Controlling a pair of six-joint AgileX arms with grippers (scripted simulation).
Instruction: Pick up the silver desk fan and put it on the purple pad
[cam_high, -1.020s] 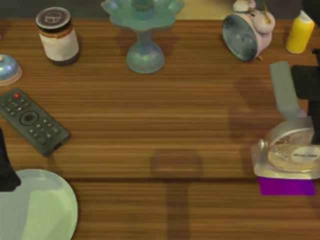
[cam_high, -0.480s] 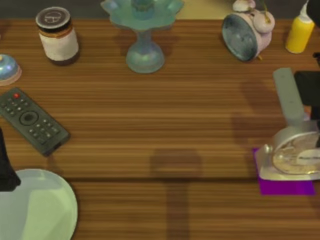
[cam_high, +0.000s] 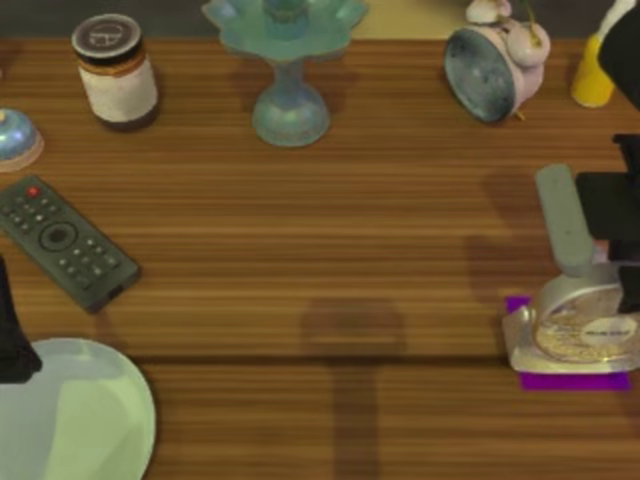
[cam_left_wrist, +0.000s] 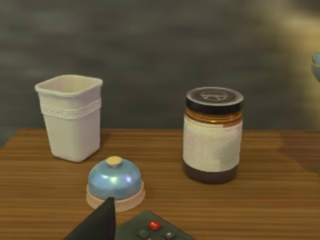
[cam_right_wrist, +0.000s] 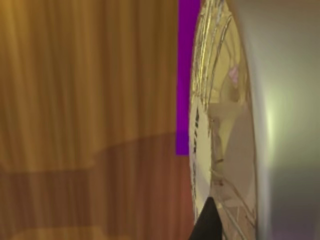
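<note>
The silver desk fan (cam_high: 580, 325), a chrome ring with a pale face, rests over the purple pad (cam_high: 575, 381) at the table's right edge. Only strips of purple show round its base. My right gripper (cam_high: 632, 300) reaches in from the right edge and is shut on the fan's ring. In the right wrist view the fan (cam_right_wrist: 220, 125) fills the right side of the picture, a dark fingertip (cam_right_wrist: 206, 222) lies against its guard, and a purple pad (cam_right_wrist: 183, 75) strip shows beside it. My left gripper (cam_high: 12, 345) is parked at the left edge, open, one finger (cam_left_wrist: 100, 222) showing.
Along the back stand a brown-lidded jar (cam_high: 115, 70), a teal pedestal dish (cam_high: 288, 60), a pinkish alarm clock (cam_high: 495, 60) and a yellow bottle (cam_high: 592, 70). At the left are a bell (cam_high: 15, 138), a remote (cam_high: 65, 243), a pale green plate (cam_high: 80, 410) and a white cup (cam_left_wrist: 70, 117).
The fan has come down with my right gripper and now sits on the purple pad, covering most of it. The left arm has not moved.
</note>
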